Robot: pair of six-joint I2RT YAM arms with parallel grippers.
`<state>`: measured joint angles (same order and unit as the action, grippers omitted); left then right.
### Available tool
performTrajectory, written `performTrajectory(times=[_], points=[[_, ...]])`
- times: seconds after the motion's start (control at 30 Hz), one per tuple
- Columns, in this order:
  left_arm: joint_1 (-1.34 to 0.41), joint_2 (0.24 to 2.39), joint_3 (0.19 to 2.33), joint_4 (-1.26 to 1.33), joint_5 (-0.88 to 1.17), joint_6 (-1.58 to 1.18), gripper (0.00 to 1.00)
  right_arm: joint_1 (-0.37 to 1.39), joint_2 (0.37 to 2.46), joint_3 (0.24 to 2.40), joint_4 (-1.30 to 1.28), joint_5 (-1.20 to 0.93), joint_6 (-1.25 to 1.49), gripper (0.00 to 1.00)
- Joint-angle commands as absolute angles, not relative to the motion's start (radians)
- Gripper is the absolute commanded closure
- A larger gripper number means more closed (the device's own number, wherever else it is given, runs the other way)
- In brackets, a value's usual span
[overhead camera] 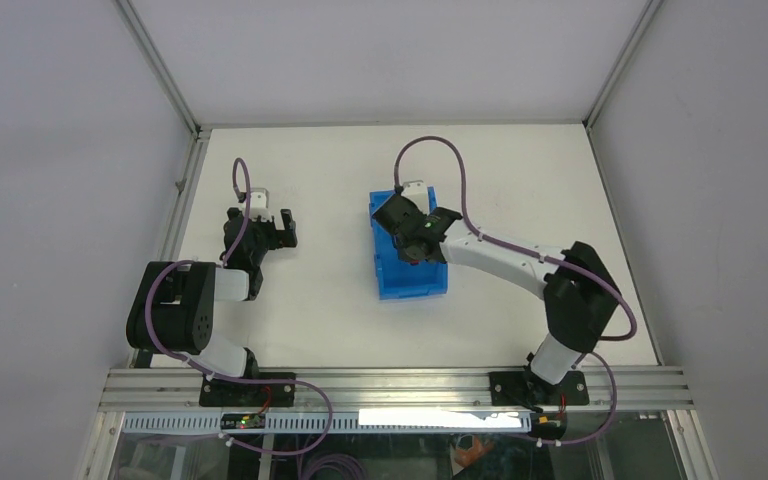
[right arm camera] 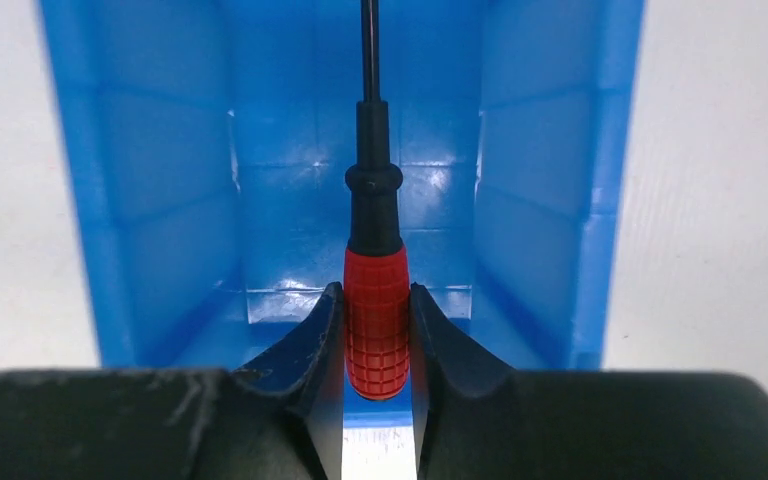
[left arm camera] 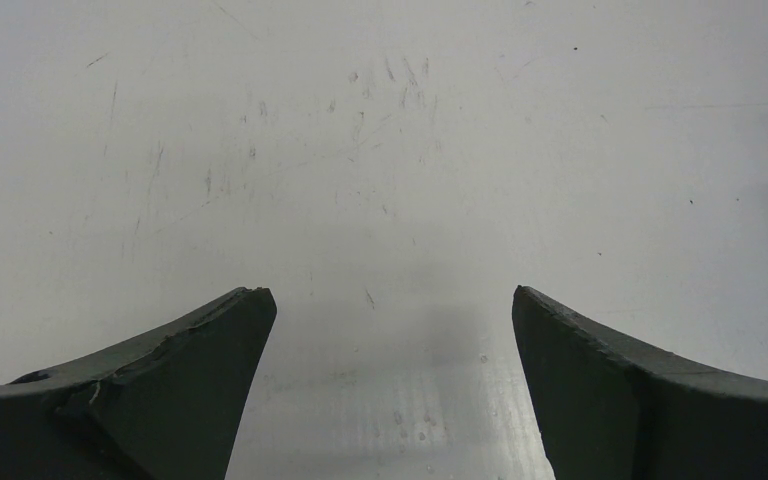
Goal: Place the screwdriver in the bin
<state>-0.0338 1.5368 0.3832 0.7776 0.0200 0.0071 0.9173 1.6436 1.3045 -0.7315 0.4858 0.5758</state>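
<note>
Here, the right gripper (right arm camera: 376, 292) gripped the small screwdriver (right arm camera: 377, 340) by its short red handle, the thin black shaft pointing ahead over the inside of the rectangular blue plastic bin (right arm camera: 150, 200). The left gripper (left arm camera: 390, 300) hung well apart over the scuffed white table (left arm camera: 380, 120), fingers spread wide and holding nothing.

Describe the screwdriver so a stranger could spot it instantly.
Find the blue bin on the white table, right of centre. The right gripper hangs over it, shut on the screwdriver: the only red-handled thing there, with a black collar and thin dark shaft.
</note>
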Motion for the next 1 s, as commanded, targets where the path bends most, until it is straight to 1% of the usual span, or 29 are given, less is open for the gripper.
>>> performTrajectory(times=[0.0,0.07,0.17,0.37,0.53,0.6,0.7,0.87,0.9,0.97], points=[[-0.042,1.508,0.383,0.804,0.026,-0.009,0.01,0.929,1.699,1.273,-0.649,0.51,0.685,0.81],[-0.041,1.508,0.383,0.804,0.025,-0.009,0.01,0.929,1.73,1.266,-0.638,0.504,0.699,0.81],[-0.041,1.507,0.383,0.804,0.025,-0.009,0.01,0.927,1.781,1.272,-0.635,0.498,0.706,0.78],[-0.041,1.508,0.383,0.804,0.026,-0.01,0.01,0.914,1.873,1.295,-0.639,0.474,0.73,0.69],[-0.042,1.508,0.383,0.804,0.026,-0.009,0.01,0.905,1.887,1.309,-0.657,0.488,0.747,0.59],[-0.042,1.507,0.383,0.805,0.026,-0.009,0.01,0.903,1.871,1.318,-0.664,0.498,0.746,0.57],[-0.042,1.507,0.383,0.804,0.026,-0.01,0.01,0.904,1.827,1.353,-0.68,0.518,0.718,0.56],[-0.043,1.507,0.383,0.804,0.026,-0.01,0.01,0.905,1.711,1.445,-0.722,0.61,0.624,0.52],[-0.042,1.508,0.383,0.804,0.026,-0.009,0.01,0.905,1.683,1.454,-0.719,0.625,0.6,0.49],[-0.042,1.508,0.383,0.804,0.026,-0.01,0.01,0.904,1.617,1.461,-0.704,0.648,0.553,0.38]])
